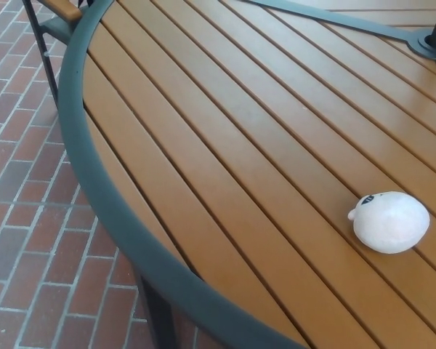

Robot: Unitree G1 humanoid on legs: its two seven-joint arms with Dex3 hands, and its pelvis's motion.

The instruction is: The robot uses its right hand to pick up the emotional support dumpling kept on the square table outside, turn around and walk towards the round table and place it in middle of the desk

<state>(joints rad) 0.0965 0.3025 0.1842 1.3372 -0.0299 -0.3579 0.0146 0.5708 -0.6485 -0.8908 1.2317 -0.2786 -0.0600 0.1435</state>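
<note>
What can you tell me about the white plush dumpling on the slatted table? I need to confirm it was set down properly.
The white plush dumpling is a soft, rounded, fabric-looking blob with a small dark face marking and a little nub at its upper-left end. It lies free on the orange-brown wooden slats of the round table with the dark green rim, toward the picture's right, well inside the rim. Only the tabletop touches it; no robot hand is in view.
</note>
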